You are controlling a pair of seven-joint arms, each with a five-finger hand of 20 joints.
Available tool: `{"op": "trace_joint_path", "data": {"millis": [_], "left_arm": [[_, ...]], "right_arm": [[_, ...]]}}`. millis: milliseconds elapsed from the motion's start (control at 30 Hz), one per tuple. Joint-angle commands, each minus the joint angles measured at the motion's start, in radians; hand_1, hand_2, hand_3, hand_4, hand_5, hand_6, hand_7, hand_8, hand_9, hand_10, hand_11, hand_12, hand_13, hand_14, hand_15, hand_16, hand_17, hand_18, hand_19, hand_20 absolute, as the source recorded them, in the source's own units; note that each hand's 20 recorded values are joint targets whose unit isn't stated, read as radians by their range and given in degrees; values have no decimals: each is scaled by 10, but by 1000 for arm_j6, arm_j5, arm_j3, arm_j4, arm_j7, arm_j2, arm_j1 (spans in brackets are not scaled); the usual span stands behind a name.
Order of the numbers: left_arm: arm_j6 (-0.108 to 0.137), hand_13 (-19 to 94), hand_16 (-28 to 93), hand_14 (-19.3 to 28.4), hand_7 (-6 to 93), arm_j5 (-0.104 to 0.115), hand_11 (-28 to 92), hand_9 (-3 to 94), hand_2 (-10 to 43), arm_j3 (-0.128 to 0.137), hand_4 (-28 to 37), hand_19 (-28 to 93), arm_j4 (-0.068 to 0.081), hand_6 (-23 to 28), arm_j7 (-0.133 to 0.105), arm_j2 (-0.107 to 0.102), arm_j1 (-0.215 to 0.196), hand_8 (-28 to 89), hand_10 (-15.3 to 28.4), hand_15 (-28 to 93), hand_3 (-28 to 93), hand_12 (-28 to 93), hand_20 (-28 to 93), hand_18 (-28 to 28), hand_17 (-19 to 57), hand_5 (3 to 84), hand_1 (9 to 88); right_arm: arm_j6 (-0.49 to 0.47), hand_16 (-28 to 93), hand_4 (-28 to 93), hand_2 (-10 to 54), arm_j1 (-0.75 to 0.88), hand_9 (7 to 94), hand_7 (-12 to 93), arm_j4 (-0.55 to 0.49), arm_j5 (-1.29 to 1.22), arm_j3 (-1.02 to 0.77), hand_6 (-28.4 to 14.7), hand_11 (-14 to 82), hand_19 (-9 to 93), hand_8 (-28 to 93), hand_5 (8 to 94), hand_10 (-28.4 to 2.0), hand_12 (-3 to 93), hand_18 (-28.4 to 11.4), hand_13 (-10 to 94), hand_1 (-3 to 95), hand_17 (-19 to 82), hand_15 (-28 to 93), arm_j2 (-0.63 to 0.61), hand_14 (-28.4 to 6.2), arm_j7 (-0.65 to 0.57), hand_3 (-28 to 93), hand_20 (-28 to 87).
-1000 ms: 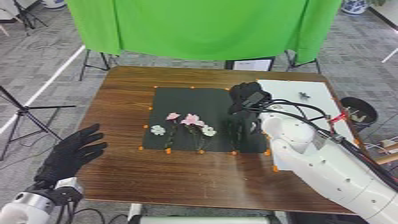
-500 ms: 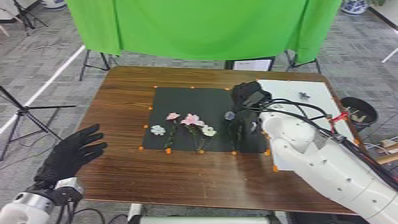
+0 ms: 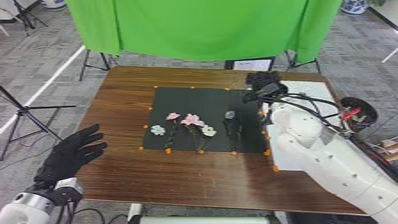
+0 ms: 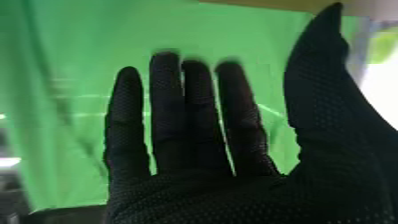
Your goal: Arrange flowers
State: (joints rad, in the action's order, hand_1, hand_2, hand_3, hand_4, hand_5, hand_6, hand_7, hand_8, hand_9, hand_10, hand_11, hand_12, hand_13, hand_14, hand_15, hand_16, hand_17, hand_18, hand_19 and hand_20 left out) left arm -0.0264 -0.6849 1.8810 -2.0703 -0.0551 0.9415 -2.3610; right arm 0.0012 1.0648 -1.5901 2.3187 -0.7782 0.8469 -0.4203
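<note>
One dark bin [image 3: 371,109] beside table [image 3: 204,175], contents unclear, flowers [image 3: 191,119] on black mat [image 3: 178,95], left fingers [image 3: 83,134] partly spread and right fingers [image 3: 263,77] wide

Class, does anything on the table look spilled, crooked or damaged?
Nothing stands out: the pink flowers, white flowers and grey-blue flower all lie on the black sheet, with no visible spill or break.

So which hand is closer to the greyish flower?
Right: the right hand is beyond the greyish flower, slightly rightward; the left hand is farther off, at the left edge of the table.
</note>
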Motion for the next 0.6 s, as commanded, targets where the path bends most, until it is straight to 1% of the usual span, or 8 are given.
{"op": "trace_joint_path", "data": {"millis": [33,133,200,300,367,467,567,600], "left_arm": [[8,200,-47,179,183,2,253,272,12,0,-283,416,-3,57,-2,9,-15,-102,135,469,724,168,87,218,-96,320,248],[7,200,-47,179,183,2,252,271,12,0,-283,416,-3,57,-2,9,-16,-101,135,469,723,168,87,218,-96,320,248],[8,200,-46,179,183,3,253,271,13,-2,-283,416,-3,57,-4,7,-16,-101,135,469,723,169,87,218,-96,319,248],[11,200,-46,179,183,6,252,272,12,-4,-283,416,-2,57,-7,2,-17,-101,135,469,724,168,87,219,-97,319,247],[7,200,-46,179,183,6,252,272,12,-2,-283,416,-3,57,-7,2,-18,-101,135,469,723,168,87,218,-96,319,248],[9,200,-46,179,183,7,252,271,12,-5,-283,416,-2,57,-8,-1,-17,-101,135,470,724,168,87,218,-96,320,247],[8,200,-47,179,184,8,253,271,12,-2,-283,416,-2,57,-5,-1,-19,-101,135,468,723,168,87,219,-96,320,248],[8,200,-47,179,184,7,253,271,12,0,-283,416,-3,57,-4,1,-22,-101,135,468,723,168,87,219,-96,320,248]], "right_arm": [[-17,227,-283,-95,-74,196,287,156,-31,-38,-44,100,491,-131,184,-130,264,-193,133,247,19,191,-64,-128,-8,921,216],[-6,269,-283,-95,-81,144,234,214,-57,-44,-57,28,462,-104,144,-139,282,-195,103,247,-3,72,-73,-146,15,920,163],[-46,278,-283,-95,-83,127,211,235,-95,-59,-62,3,451,-90,128,-138,293,-205,104,246,-8,10,-78,-159,25,917,138],[-161,287,-283,-95,-87,103,170,261,-136,-96,-67,-50,436,-69,107,-137,311,-218,109,242,-15,-75,-78,-173,34,914,111],[-180,280,-283,-95,-86,93,133,280,-160,-112,-73,-96,418,-50,90,-136,327,-226,100,238,-22,-112,-81,-185,40,911,91],[-200,262,-283,-95,-77,89,121,295,-187,-130,-76,-104,412,-40,85,-137,334,-234,117,233,-24,-109,-89,-188,41,913,83],[-196,230,-283,-95,-74,119,153,311,-195,-127,-70,-67,411,-59,92,-139,305,-232,167,236,-3,-59,-93,-170,39,915,87],[-200,208,-283,-95,-72,147,175,320,-177,-132,-65,-37,408,-79,101,-142,265,-227,199,240,22,-30,-88,-157,48,917,90]]}}
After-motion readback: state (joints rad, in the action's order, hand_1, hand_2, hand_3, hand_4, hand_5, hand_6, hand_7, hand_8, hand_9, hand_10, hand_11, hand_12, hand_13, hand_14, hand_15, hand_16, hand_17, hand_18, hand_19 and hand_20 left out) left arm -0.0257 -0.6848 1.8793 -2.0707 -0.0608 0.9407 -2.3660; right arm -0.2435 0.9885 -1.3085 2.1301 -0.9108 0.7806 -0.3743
